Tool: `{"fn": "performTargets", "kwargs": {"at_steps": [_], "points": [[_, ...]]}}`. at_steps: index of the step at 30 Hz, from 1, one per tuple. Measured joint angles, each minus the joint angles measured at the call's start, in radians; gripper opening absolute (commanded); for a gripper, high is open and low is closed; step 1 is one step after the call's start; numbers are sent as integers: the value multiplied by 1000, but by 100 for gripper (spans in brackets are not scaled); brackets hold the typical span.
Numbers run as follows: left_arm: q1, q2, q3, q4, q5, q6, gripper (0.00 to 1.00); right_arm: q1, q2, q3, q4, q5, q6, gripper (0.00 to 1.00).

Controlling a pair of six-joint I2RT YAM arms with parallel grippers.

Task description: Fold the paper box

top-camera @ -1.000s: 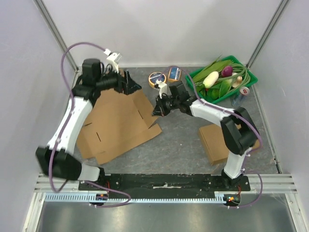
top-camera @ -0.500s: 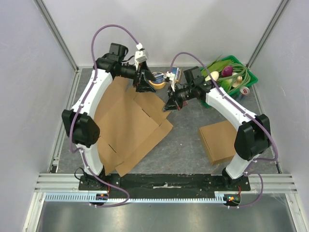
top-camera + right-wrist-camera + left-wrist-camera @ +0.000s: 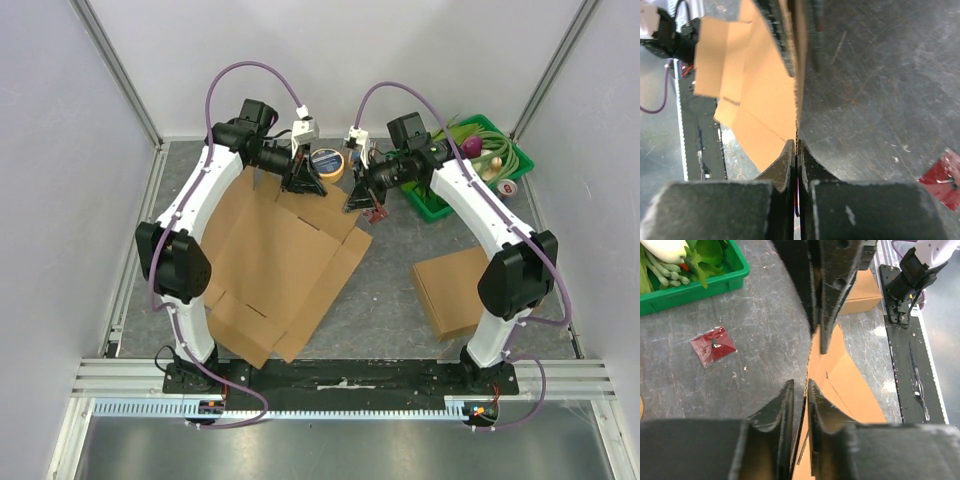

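The paper box is a flattened brown cardboard sheet with its far edge lifted off the grey table. My right gripper is shut on that far edge, and in the right wrist view the fingertips pinch the cardboard tightly. My left gripper sits at the same edge, a little to the left. In the left wrist view its jaws straddle the cardboard edge, nearly closed, with a slim gap at one finger. The two grippers face each other closely.
A green tray of vegetables stands at the back right. A tape roll lies behind the grippers, and a red packet lies beside the right one. A second brown box rests on the right. Walls enclose the table.
My right arm has carried the cardboard's far edge toward the back centre, and the sheet has turned and shifted right. The left jaws have narrowed from wide open round the edge.
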Motion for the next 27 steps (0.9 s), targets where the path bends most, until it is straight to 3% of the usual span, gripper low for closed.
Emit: {"fn": "performTargets", "kwargs": {"at_steps": [1,3,4,6,8,11,16,21,27], "points": [[2,-10,-11,9,0,-4,4,0,0,10,-5,14,3,33],[2,-46,-47,51,-22,-20,2,-1,0,27,6,74,61,57],[2,-66,-64,74,-51,-31,2,-2,0,36,19,119,101,77],[2,-118,-103,129,-109,-79,2,-12,-10,50,69,238,202,95],[10,-159,-127,192,-156,-146,2,-39,-62,0,159,349,314,98],[50,-247,-188,344,-217,-311,2,-98,-257,-211,301,456,431,98],[178,-406,-299,655,-233,-694,2,-116,-533,-460,533,404,516,98],[258,-502,-375,967,-169,-1064,2,-80,-512,-480,705,285,590,98],[278,-526,-421,1270,-68,-1400,2,-73,-447,-408,724,274,560,98]]}}
